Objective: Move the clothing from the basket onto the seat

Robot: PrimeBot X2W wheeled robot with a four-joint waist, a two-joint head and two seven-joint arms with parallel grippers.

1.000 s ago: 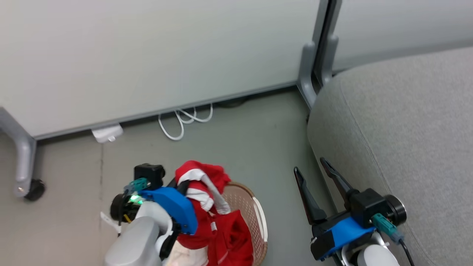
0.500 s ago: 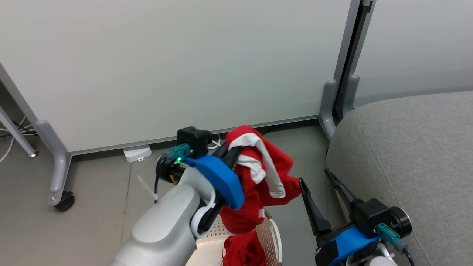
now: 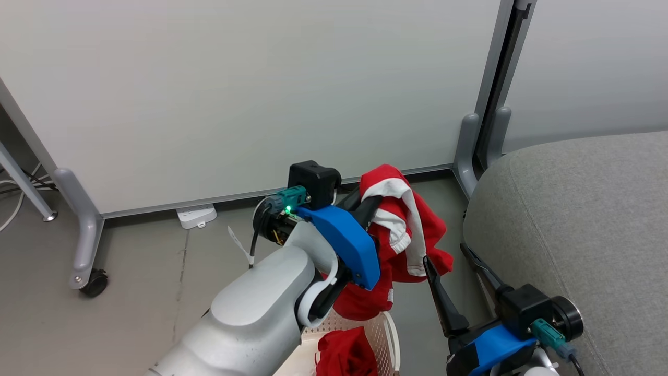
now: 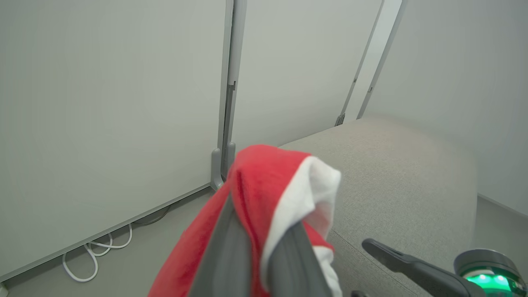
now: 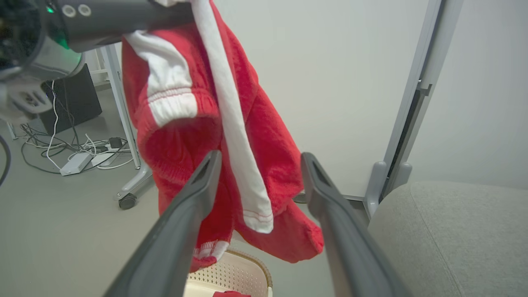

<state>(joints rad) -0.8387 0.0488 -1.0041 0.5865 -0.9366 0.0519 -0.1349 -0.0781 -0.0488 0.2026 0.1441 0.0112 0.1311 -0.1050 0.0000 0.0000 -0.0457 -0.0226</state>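
Left gripper (image 3: 365, 206) is clamped shut on a bunched fold of the red clothing (image 3: 412, 235), which dangles limp and light above the basket (image 3: 389, 334) beside the seat (image 3: 574, 219) left edge; right gripper (image 3: 444, 253) gapes empty, so I'd expect sag and swing.

Red and white cloth among greys, cream and blue.

The clothing (image 3: 404, 230) between the left gripper's (image 3: 371, 204) jaws is bright red with broad white bands and a white cuff edged by thin red stitching. That gripper has dark grey fingers, a blue cover, a teal plug and a green light; the right gripper (image 3: 444, 253) repeats the dark fingers and blue. Below the jaws the basket (image 5: 235, 270) is cream, dotted with holes, brown-rimmed. Right of them the seat (image 3: 574, 219) is flecked pale grey; the floor (image 3: 156, 292) is grey-green, the panels (image 3: 235, 94) off-white.
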